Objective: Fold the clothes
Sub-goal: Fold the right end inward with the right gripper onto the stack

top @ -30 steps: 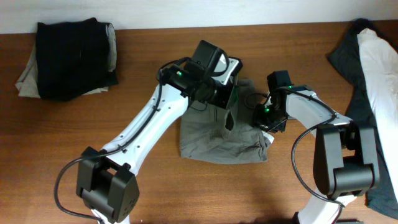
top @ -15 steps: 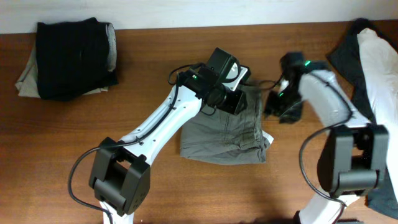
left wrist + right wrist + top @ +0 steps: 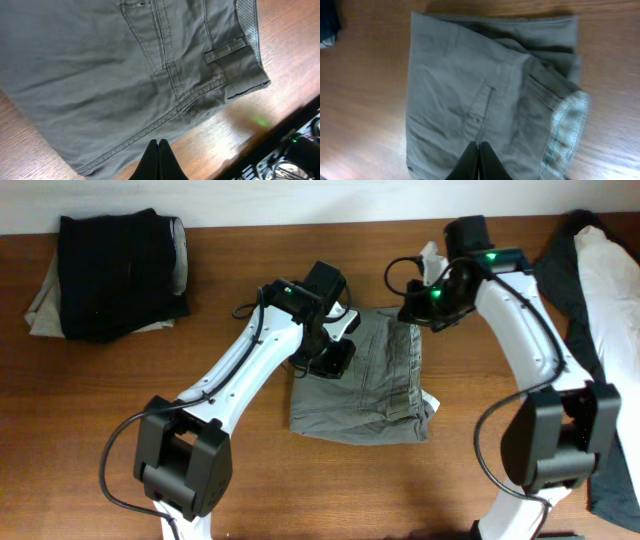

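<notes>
The grey-green garment point(image 3: 365, 385) lies folded into a rough rectangle at the centre of the wooden table point(image 3: 100, 430), its waistband end toward the right. The left gripper point(image 3: 333, 358) hangs over the garment's upper left edge; in the left wrist view its fingers point(image 3: 159, 150) are pressed together with nothing between them, their tips above the fabric's stitched border, with a belt loop point(image 3: 225, 50) visible farther along the waistband. The right gripper point(image 3: 425, 292) is held above the garment's far right corner, apart from the cloth. In the right wrist view its fingers point(image 3: 478, 150) are likewise closed and empty (the whole folded garment is visible beneath them, with the pale patterned waistband lining point(image 3: 570, 125) turned outward at one corner). A folded stack point(image 3: 110, 270), black on beige, sits at the far left of the table. An unfolded pile point(image 3: 600, 290) of white and dark cloth lies along the right edge.
</notes>
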Robot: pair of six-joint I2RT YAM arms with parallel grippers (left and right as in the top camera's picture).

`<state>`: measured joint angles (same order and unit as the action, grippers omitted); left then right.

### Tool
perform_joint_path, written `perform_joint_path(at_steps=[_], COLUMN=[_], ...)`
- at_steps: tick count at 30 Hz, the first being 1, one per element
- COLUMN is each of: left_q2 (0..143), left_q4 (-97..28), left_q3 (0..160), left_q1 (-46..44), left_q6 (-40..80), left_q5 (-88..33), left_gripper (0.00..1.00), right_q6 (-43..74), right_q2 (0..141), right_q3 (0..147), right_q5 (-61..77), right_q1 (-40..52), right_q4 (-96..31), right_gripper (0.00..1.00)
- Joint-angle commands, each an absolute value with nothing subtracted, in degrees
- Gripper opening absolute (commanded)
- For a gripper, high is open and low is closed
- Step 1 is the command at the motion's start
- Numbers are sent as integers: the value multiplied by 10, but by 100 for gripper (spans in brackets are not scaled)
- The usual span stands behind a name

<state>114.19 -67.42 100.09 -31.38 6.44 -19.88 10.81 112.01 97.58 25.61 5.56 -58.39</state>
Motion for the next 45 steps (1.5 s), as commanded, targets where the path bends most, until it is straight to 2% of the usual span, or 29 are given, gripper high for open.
perform_joint_path(at_steps=[1, 5, 13, 14, 17, 20, 25, 28, 35, 41, 43, 45], left_q2=[1149, 1171, 1181, 1181, 1181, 1181, 1181, 1181, 1181, 1181, 1181, 1181], left_q4=[-677, -682, -682, -682, -682, -681, -682, -695, -695, -695, -695, -693], left_q3=[1002, 1002, 1002, 1002, 1002, 1002, 1002, 1002, 1002, 1002, 1002, 1002], left_q1=[-310, -310, -310, -310, -310, -309, -261, -221, -215, -215, -215, -215], left_q6=[51, 50, 46, 46, 46, 47, 47, 46, 46, 46, 46, 46], left_q5=[-179, -179, -152, -151, -151, -151, -152, -152, -151, -151, -151, -152], left_gripper=[0, 0, 1, 1, 1, 1, 1, 1, 1, 1, 1, 1], right_q6=[130, 143, 150, 169, 170, 89, 58, 58, 64, 79, 152, 160], right_q2=[1181, 1247, 1255, 1254, 1228, 1160, 1103, 1103, 1103, 1103, 1103, 1102], right_q3=[974, 974, 976, 982, 1044, 1110, 1102, 1044, 834, 680, 664, 672], right_q5=[258, 222, 104, 65, 60, 169, 173, 158, 185, 176, 97, 94], right_q1=[75, 49, -26, -27, -27, -18, 58, 115, 131, 105, 78, 50], right_q4=[-553, -531, -541, -567, -678, -836, -944, -928, -769, -637, -645, -669], right_gripper=[6, 4, 4, 4, 4, 4, 4, 4, 4, 4, 4, 4])
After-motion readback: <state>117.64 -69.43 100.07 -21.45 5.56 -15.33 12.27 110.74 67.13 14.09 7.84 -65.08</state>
